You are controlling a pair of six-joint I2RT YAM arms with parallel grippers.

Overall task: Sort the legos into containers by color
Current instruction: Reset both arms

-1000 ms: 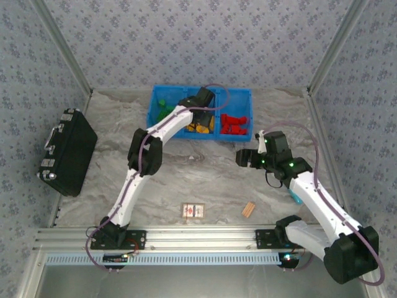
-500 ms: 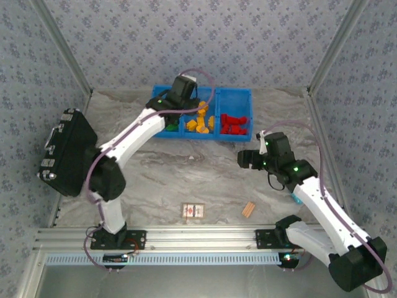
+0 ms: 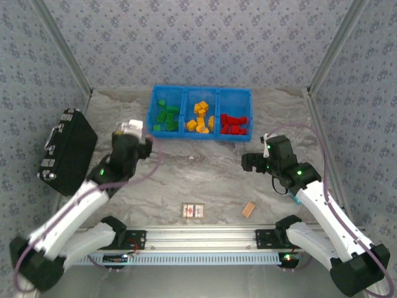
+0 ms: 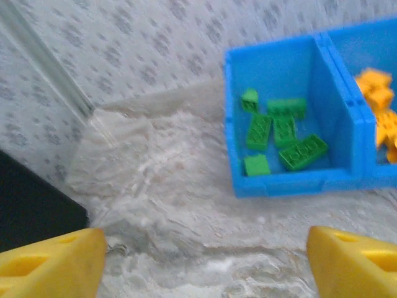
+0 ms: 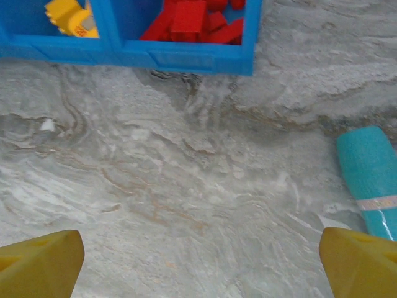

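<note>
Near the containers [image 5: 186, 59], a teal roll [image 5: 370, 174] lies partly cut off.

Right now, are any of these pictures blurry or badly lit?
Top external view: even light, sharp except for the motion-blurred left arm, only faint shadows on the table. Left wrist view: soft all over, the green legos fuzzy-edged, the near left fingertips blurred. Right wrist view: crisper, the table veins clear, though the right fingertips look soft.

Three containers [image 3: 200, 136], six green legos [image 4: 285, 130], one case [image 3: 65, 152], one card [image 3: 193, 210].
</note>
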